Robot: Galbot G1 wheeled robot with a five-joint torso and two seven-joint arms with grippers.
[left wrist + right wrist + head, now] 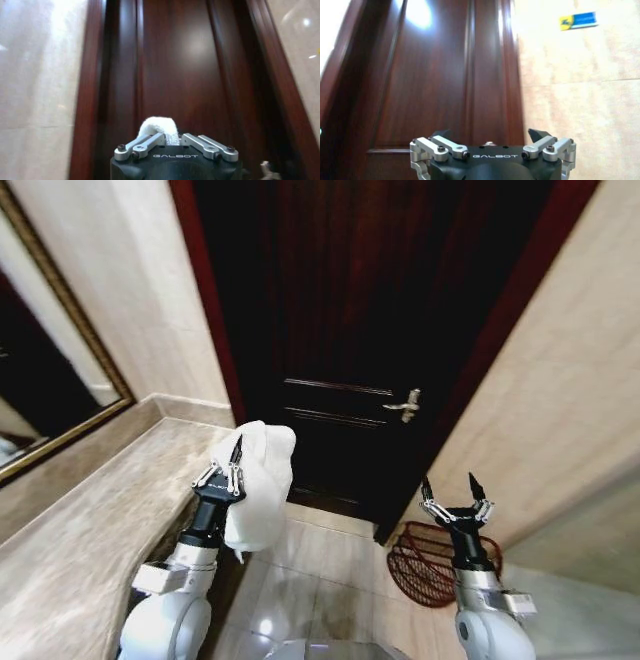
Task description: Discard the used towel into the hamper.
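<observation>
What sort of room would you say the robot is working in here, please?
Most likely a bathroom: a stone vanity counter under a framed wall mirror, a dark wooden door, and a wire hamper on the tiled floor. The left gripper holds a white towel.

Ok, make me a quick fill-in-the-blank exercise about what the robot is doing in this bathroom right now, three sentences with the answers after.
1. The white towel is held by the ____ end effector.
2. The right end effector, held above the hamper, has its fingers ____.
3. The hamper stands on the floor beside a dark wooden ____.

Missing words: left; open; door
</observation>
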